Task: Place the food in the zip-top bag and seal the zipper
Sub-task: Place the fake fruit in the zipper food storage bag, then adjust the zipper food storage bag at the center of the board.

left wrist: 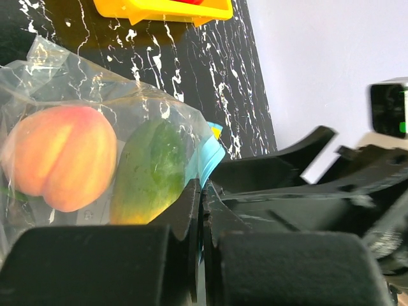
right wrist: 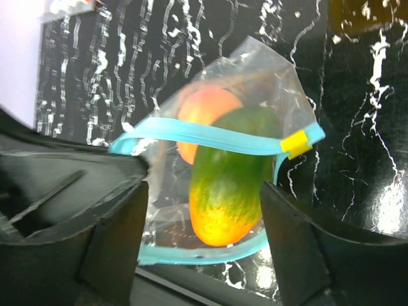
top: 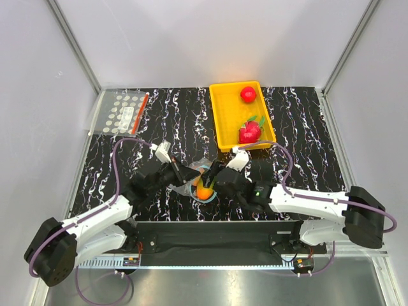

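Observation:
The zip-top bag (top: 199, 185) lies between my two grippers on the black marbled table. My left gripper (left wrist: 204, 197) is shut on the bag's pale blue zipper (left wrist: 213, 153) at its mouth edge. Inside the clear plastic sit a peach-orange fruit (left wrist: 60, 156) and an orange-and-green fruit (left wrist: 150, 172). In the right wrist view the orange-and-green fruit (right wrist: 233, 185) shows partly through the open zipper (right wrist: 204, 137), which carries a yellow slider (right wrist: 294, 143). My right gripper (right wrist: 204, 236) is open, a finger on each side of that fruit, with gaps showing. A red apple (top: 248, 94) rests in the yellow tray (top: 229, 111).
A second red toy fruit with green leaves (top: 250, 132) lies at the tray's near end. A flat clear bag with white dots and a red strip (top: 121, 113) sits at the far left corner. White walls enclose the table.

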Robot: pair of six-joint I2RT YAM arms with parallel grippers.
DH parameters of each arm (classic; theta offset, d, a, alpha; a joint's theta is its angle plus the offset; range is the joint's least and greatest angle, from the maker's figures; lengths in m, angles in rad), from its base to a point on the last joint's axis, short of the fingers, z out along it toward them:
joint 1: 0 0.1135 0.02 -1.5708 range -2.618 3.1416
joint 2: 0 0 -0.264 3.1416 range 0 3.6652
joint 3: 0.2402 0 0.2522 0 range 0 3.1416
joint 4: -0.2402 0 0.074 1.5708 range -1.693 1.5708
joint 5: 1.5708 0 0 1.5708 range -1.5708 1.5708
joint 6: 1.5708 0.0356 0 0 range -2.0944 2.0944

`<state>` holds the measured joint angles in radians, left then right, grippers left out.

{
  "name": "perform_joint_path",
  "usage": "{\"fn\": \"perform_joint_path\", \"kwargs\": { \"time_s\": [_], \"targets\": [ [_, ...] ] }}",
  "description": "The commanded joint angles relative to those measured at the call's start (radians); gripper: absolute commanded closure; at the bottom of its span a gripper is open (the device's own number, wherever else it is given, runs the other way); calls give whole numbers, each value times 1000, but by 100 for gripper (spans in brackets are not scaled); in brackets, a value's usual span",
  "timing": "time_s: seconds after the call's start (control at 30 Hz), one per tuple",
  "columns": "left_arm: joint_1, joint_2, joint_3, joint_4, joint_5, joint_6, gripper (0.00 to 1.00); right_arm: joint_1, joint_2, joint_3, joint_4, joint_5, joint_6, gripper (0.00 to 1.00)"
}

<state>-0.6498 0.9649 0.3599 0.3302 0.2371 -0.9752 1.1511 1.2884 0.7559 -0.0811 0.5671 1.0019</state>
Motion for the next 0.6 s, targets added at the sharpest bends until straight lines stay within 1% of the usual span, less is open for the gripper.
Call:
{"fn": "perform_joint_path", "kwargs": {
  "time_s": [0.0,0.07,0.17,0.23,0.4,0.47,0.5,0.57],
  "targets": [
    [7,1,16,36,19,15,100,10,-55,66,-60,31,-37,31],
    [9,-2,17,36,18,15,100,10,-69,85,-143,53,-36,38],
    [10,-8,16,33,14,16,100,7,-78,80,-193,34,-55,53],
    [10,-15,19,27,11,18,100,9,-78,74,-216,7,-40,57],
    [10,-29,27,7,7,29,100,7,-61,24,-243,-22,26,57],
    [12,-38,27,3,4,30,100,9,-67,-24,-195,-45,37,53],
    [12,-40,27,0,4,30,100,9,-69,-39,-148,-53,49,53],
    [12,-48,24,-3,4,30,100,9,-70,-75,-105,-65,50,53]
  ]
}}
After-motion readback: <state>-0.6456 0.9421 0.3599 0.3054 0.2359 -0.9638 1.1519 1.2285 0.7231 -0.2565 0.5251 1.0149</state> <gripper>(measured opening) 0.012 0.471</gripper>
